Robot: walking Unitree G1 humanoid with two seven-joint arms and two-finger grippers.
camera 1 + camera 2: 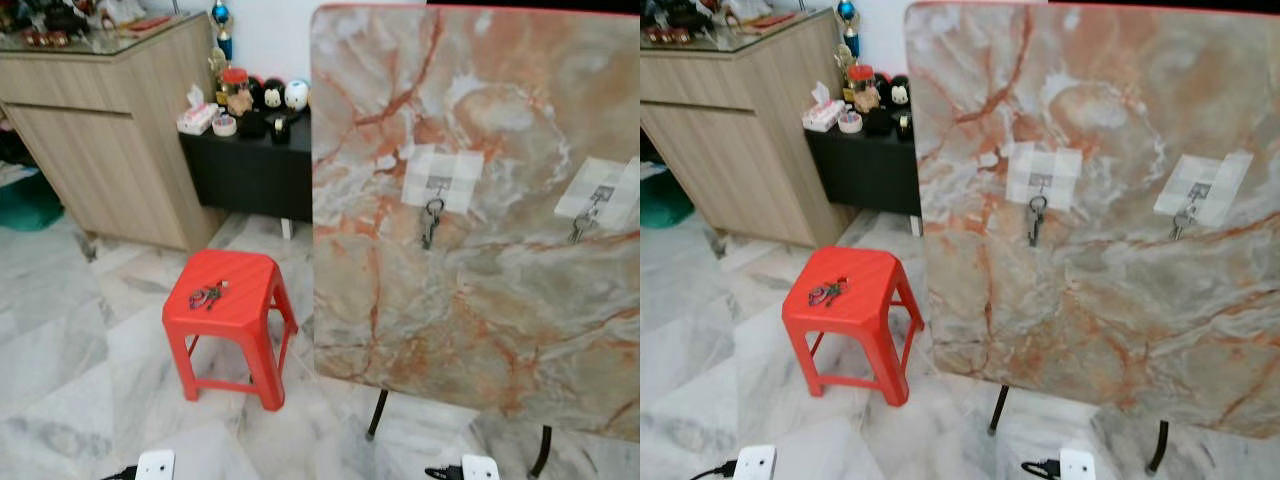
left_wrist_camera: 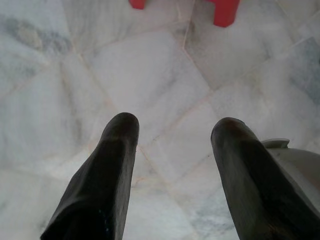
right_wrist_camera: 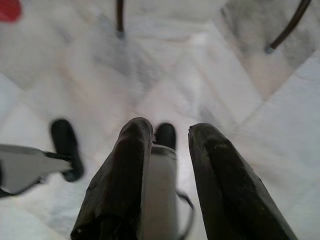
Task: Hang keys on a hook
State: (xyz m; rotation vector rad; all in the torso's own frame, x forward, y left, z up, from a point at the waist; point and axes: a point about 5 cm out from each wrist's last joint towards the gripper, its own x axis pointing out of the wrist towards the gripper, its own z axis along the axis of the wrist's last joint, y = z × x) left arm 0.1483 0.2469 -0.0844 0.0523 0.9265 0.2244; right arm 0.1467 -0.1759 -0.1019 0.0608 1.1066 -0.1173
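Observation:
A small bunch of keys [image 1: 208,293] lies on top of a red plastic stool [image 1: 235,320] to my front left. A marble tabletop [image 1: 480,210] stands upright on its edge to the right. Two taped hooks are stuck on it, a left hook [image 1: 437,184] and a right hook [image 1: 600,195]. A dark key [image 1: 432,222] hangs from the left one and another key [image 1: 580,229] from the right one. Both arms hang low. My left gripper [image 2: 175,125] is open over the floor. My right gripper [image 3: 170,127] is open too, holding nothing.
A wooden cabinet [image 1: 110,130] stands at the back left, with a low black table [image 1: 250,170] of figurines beside it. Thin black legs [image 1: 377,412] of the tabletop reach the marble floor [image 1: 70,370]. Open floor lies before the stool.

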